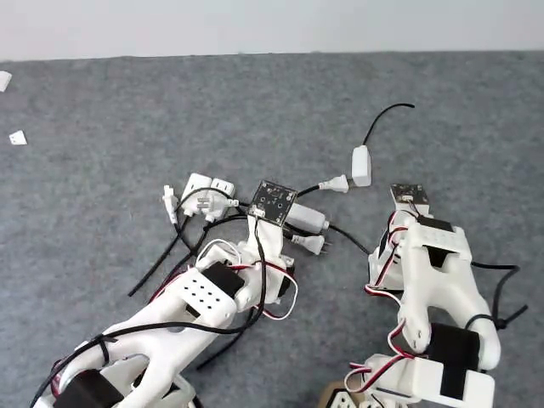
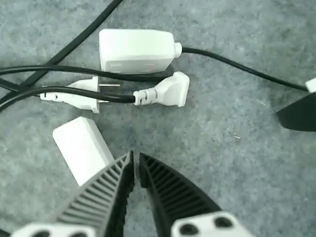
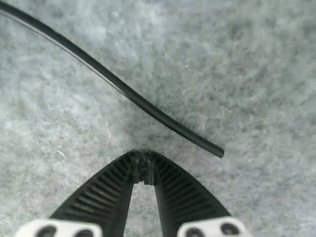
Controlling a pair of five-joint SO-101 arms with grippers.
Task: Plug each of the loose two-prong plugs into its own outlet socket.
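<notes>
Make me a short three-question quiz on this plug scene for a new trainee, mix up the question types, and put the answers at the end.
1. True or false: the left hand is gripping the white plastic two-prong plug.
2. What lies just ahead of the right hand? A) a thin black cable B) a red screwdriver C) a metal bolt
3. In one word: are the right hand's fingers open or shut?
Key: 1 false; 2 A; 3 shut.
</notes>
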